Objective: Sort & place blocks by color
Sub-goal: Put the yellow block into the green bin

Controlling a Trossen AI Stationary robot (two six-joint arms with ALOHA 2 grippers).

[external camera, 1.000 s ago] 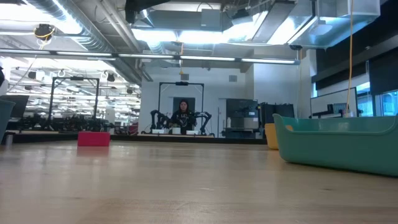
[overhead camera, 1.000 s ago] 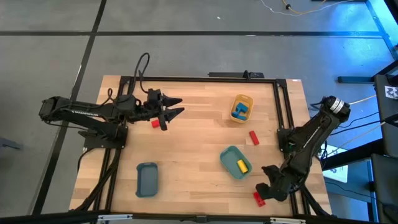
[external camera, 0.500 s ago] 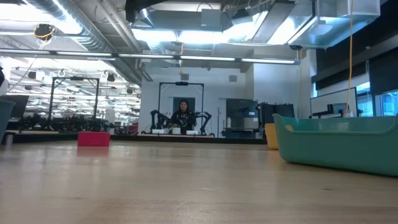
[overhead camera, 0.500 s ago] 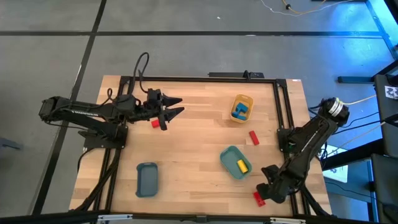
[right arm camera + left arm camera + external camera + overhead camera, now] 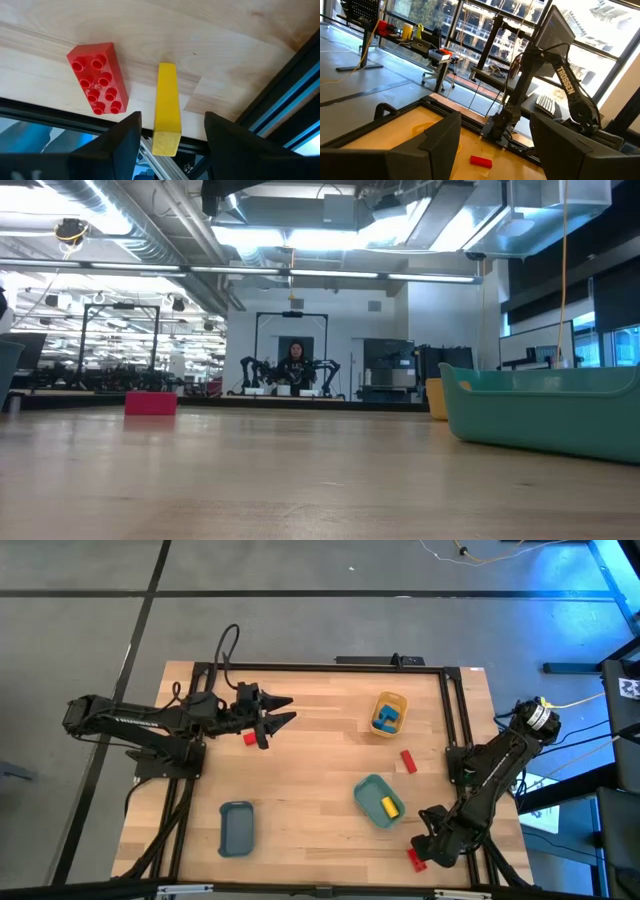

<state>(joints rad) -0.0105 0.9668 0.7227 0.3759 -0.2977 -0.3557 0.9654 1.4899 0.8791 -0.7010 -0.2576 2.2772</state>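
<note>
My right gripper hangs open over the table's near right corner, pointing steeply down. Its fingers stand on either side of a yellow block that stands on its end near the table's edge, and they do not touch it. A red block lies flat beside the yellow one. My left gripper is open and raised at the far left, above another red block. A third red block lies right of centre. The yellow tray holds blue blocks. The teal tray holds a yellow block.
A slate-blue tray sits near the front left. Black frame rails run along the table's right edge, close beside my right gripper. The low view shows the teal tray's wall at the right and bare wood in front of it.
My right arm has bent a little lower and its gripper has tipped slightly further down, staying over the near right corner.
</note>
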